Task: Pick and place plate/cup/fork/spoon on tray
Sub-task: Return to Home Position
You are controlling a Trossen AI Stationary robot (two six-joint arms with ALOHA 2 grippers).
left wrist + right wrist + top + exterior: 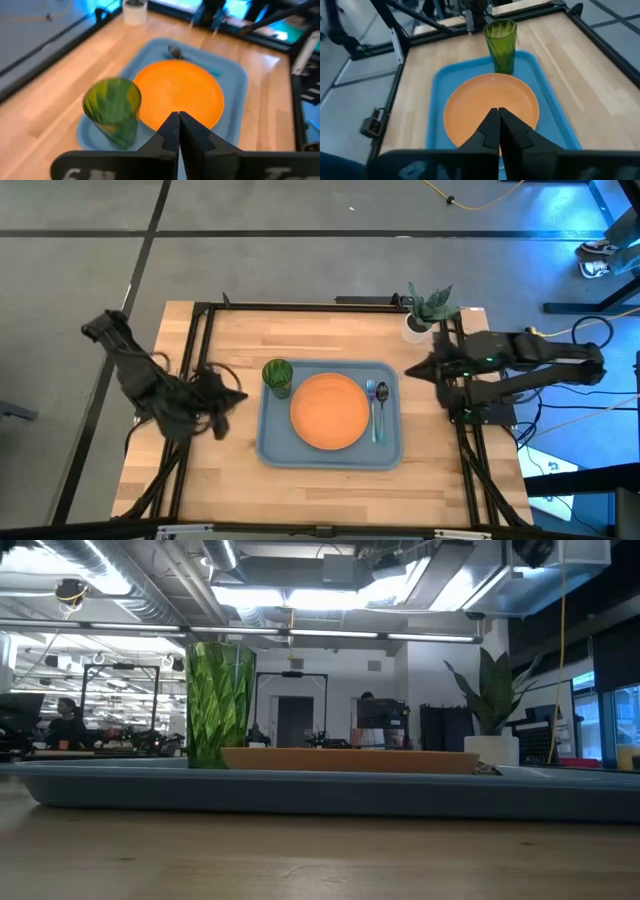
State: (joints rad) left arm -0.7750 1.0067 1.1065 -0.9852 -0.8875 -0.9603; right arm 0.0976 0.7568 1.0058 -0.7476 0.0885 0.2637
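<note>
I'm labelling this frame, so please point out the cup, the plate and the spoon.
cup [277,376]: high view, its open rim.
plate [329,411]: high view, centre of its face.
spoon [382,391]: high view, its dark head.

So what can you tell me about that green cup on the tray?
It is a small translucent dark-green plastic-looking tumbler, wider at the open mouth than the base, its walls patterned with slanting ridges. It stands upright in a corner of the grey-blue rectangular tray, close beside the round orange plate; whether they touch is unclear.

Plate [329,411], cup [278,376], fork [371,391], spoon [382,393] on tray [272,448]
</note>
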